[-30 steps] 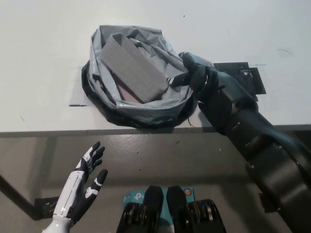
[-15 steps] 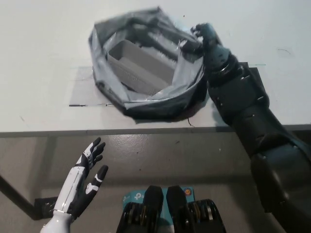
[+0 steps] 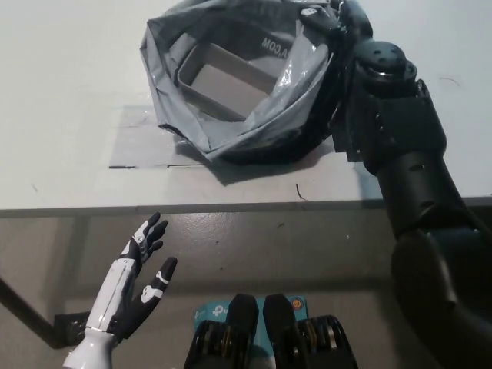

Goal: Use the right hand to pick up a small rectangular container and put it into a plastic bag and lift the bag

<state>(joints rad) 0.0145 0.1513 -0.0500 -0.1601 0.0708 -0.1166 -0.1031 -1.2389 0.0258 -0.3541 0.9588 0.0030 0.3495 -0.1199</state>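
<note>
Partly hidden container (image 3: 224, 77), bag (image 3: 231, 123), right robot hand (image 3: 338, 17) obscured

Glossy crinkled plastic bag (image 3: 246, 123), matt table (image 3: 69, 115)

Lighting: bright, even, overhead; focus mostly sharp.
White table (image 3: 69, 92) near washed out; glare streaks on the grey plastic bag (image 3: 300, 73); soft shadow under the bag's near edge; floor below dimmer; slight softness at the black right hand (image 3: 338, 14).
</note>
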